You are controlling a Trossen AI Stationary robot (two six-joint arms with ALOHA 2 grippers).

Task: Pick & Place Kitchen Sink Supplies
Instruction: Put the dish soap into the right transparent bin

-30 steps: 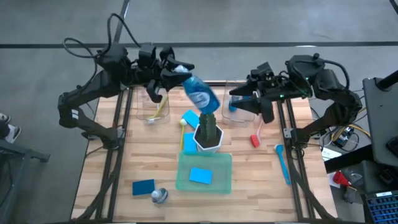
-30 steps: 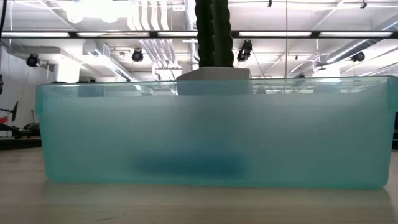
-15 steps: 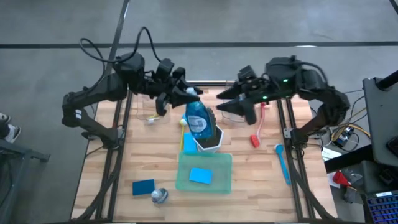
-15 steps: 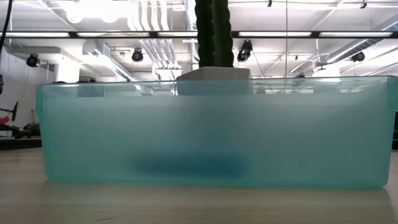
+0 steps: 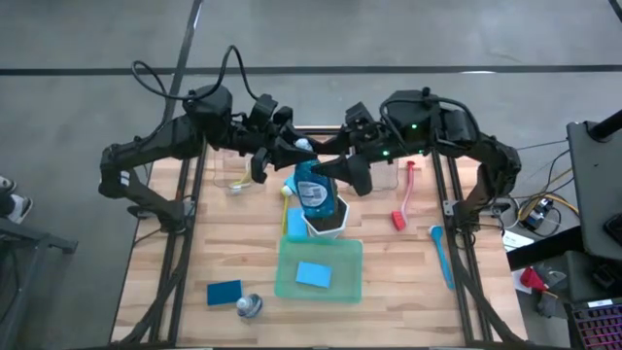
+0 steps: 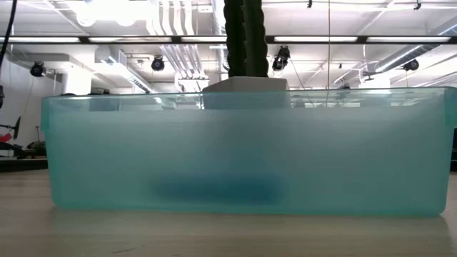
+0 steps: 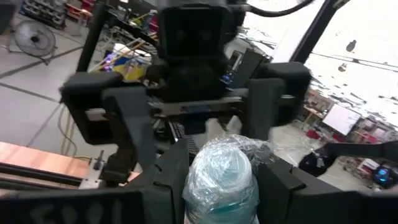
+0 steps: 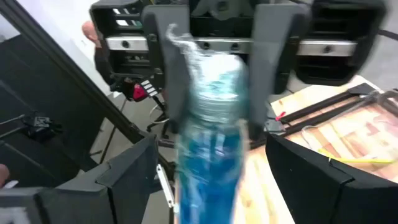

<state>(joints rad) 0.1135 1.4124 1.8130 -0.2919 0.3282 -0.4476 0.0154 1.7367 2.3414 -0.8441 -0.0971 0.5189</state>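
Two bottles [image 5: 312,187], four sponges [image 5: 313,275], four brushes [image 5: 403,194]

The wooden table [image 5: 194,253] carries a green tray [image 5: 320,271], potted plant [image 5: 328,220], sponge [image 5: 224,293] and 2 brushes (red [image 5: 403,197], blue [image 5: 441,255]).

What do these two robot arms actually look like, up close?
Both arms are black, built of chunky jointed segments, with loose black cables looping off their backs. The left gripper and right gripper each end in two flat, dark, blocky fingers. A small green light glows on the right arm.
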